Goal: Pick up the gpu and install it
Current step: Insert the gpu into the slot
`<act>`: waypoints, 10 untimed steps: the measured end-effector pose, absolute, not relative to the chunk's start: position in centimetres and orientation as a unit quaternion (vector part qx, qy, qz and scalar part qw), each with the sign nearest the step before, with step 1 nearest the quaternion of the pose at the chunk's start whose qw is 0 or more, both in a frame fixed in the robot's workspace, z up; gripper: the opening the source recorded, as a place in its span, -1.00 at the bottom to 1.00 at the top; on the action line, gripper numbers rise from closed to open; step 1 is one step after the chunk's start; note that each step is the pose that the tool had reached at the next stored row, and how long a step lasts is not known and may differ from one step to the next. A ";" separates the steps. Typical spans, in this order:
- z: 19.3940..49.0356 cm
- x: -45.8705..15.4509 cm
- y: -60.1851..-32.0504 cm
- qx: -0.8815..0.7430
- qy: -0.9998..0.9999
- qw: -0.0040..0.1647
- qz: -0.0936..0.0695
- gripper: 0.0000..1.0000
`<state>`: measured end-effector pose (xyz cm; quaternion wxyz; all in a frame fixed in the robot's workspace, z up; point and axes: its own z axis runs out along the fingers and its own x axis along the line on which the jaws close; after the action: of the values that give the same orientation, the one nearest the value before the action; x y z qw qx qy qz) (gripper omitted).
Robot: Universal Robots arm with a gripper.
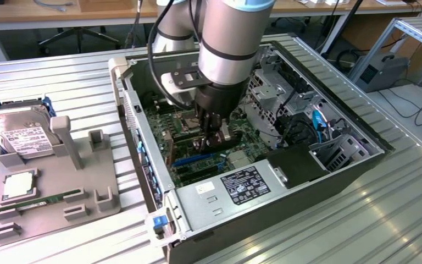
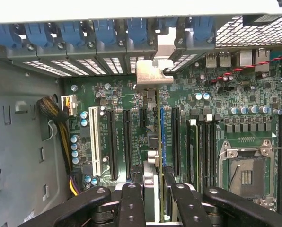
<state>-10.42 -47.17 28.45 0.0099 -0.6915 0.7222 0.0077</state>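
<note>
My end effector [image 2: 153, 198] is closed partway on the gpu [image 2: 153, 142], its two fingers [image 2: 131, 203] pinching the card edge-on so that it stands on its long edge over the motherboard [image 2: 212, 94] inside the open computer case [image 1: 292, 181]. The pick-up looks done; I judge the install to be well along but not finished, since my grip is on and I cannot tell whether the card edge is seated in its slot. Its silver bracket [image 2: 153, 73] sits at the rear wall among the blue slot clips [image 2: 103, 30], of which I count about eight. Beside the case, on the counter [image 1: 57, 77], a grey fixture tray [image 1: 57, 165] holds one hard drive [image 1: 20, 132], one processor [image 1: 19, 184] and one RAM stick [image 1: 39, 202]. One empty CPU socket [image 2: 245, 172] shows on the board.
</note>
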 end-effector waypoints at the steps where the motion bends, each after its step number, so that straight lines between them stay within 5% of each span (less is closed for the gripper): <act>1: 28.4 -10.5 -47.2 -0.692 0.722 0.010 0.008 -0.45; 10: 28.4 -10.9 -47.2 -0.692 0.722 0.010 0.008 -0.45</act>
<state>-10.91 -47.17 28.36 0.0099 -0.6916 0.7222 0.0077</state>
